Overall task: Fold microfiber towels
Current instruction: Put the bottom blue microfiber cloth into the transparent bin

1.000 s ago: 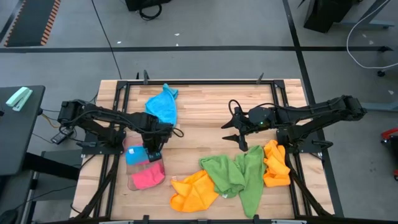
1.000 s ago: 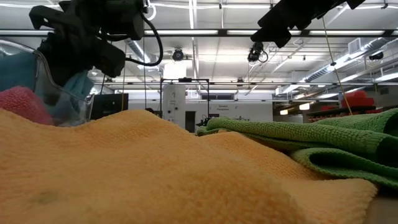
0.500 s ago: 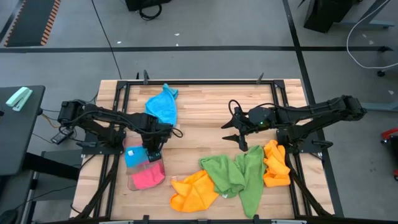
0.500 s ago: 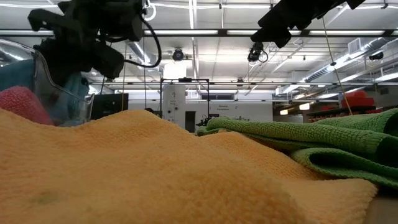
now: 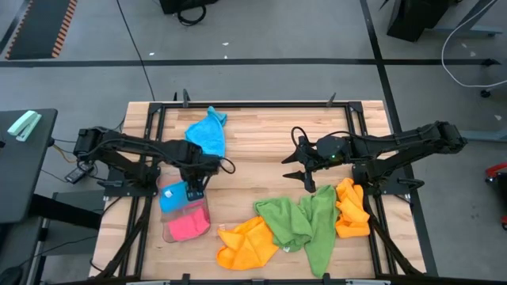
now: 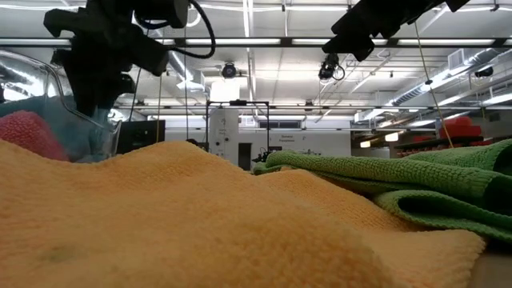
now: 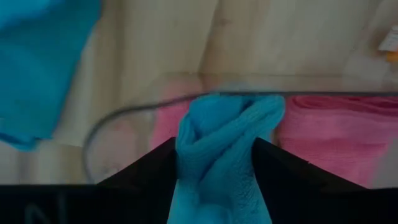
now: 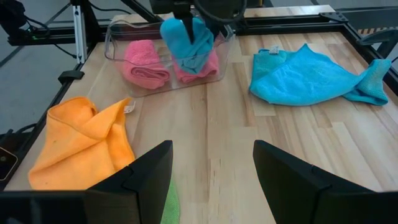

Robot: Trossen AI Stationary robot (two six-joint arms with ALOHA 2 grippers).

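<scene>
Rolled blue towel between left hand fingers, upright over tray.

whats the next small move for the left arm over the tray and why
Probably lift the left end effector straight up, clear of the clear tray. The folded blue towel already sits in the tray beside the pink towels, yet it lies between the fingers, so a sideways pull might drag it out.
</scene>
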